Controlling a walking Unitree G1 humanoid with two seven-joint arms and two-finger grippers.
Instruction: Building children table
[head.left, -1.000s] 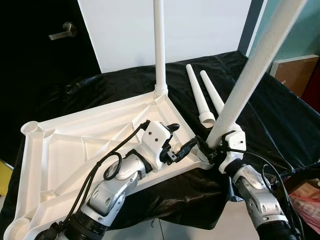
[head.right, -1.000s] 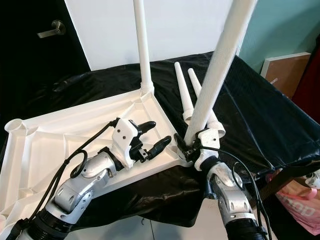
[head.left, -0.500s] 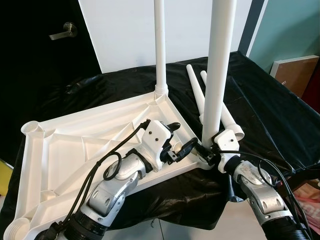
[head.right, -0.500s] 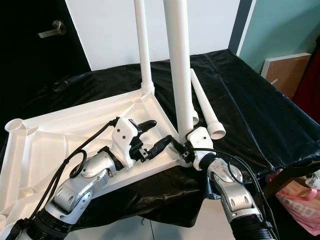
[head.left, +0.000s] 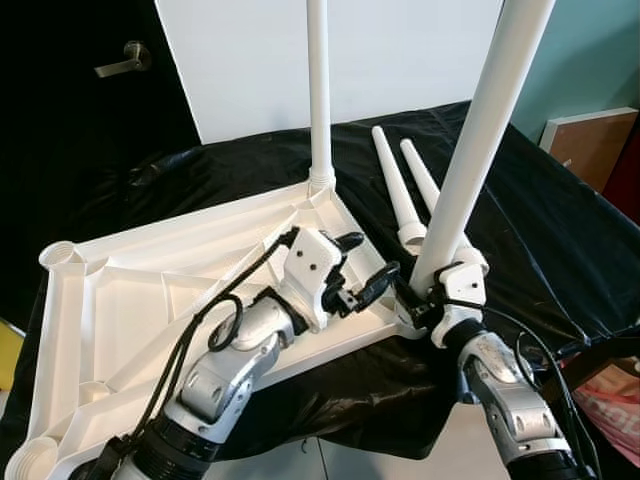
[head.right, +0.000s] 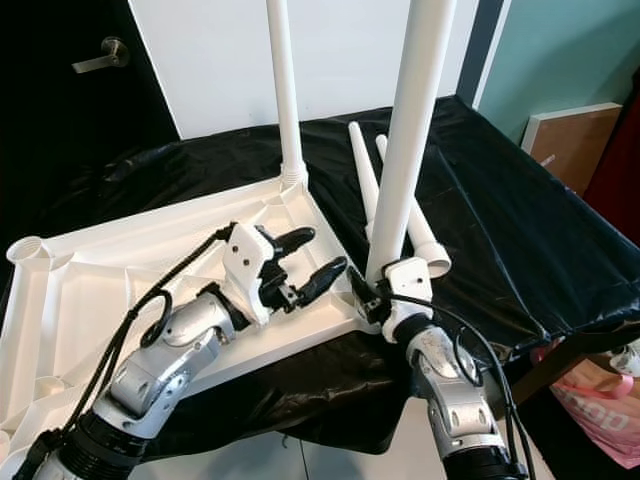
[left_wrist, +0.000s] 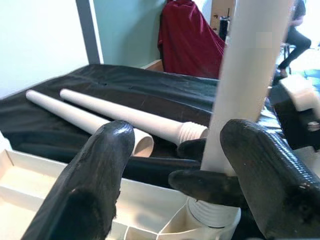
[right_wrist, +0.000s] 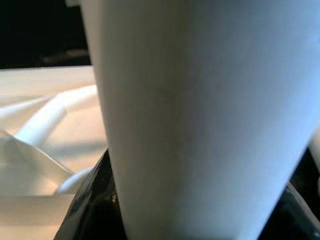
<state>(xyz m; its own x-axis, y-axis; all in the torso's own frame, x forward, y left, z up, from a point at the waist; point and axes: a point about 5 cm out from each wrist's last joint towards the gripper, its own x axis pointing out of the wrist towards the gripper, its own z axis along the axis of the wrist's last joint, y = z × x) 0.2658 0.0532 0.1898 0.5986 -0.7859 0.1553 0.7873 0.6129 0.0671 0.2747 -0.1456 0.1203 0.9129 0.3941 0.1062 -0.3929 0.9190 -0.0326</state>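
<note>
The white tabletop (head.left: 150, 290) lies upside down on a black cloth. One white leg (head.left: 320, 100) stands upright in its far corner socket. My right gripper (head.left: 415, 305) is shut on the base of a second leg (head.left: 470, 150) at the near right corner socket (left_wrist: 210, 215); this leg leans to the right. In the right wrist view this leg (right_wrist: 200, 125) is seen close up. My left gripper (head.left: 362, 262) hovers open just left of that corner, its fingers (left_wrist: 95, 180) pointing at the leg's base. Two loose legs (head.left: 395, 190) lie on the cloth behind.
The black-covered table's front edge (head.left: 380, 400) is right below both arms. A dark door with a handle (head.left: 122, 60) stands back left. A brown box (head.left: 590, 140) sits at the right, a pink bag (head.left: 610, 400) on the floor. A red cloth (left_wrist: 190, 35) hangs beyond.
The held leg swung from leaning right to upright, and now leans right again, less steeply. My left gripper has shifted slightly toward the leg's base, still open.
</note>
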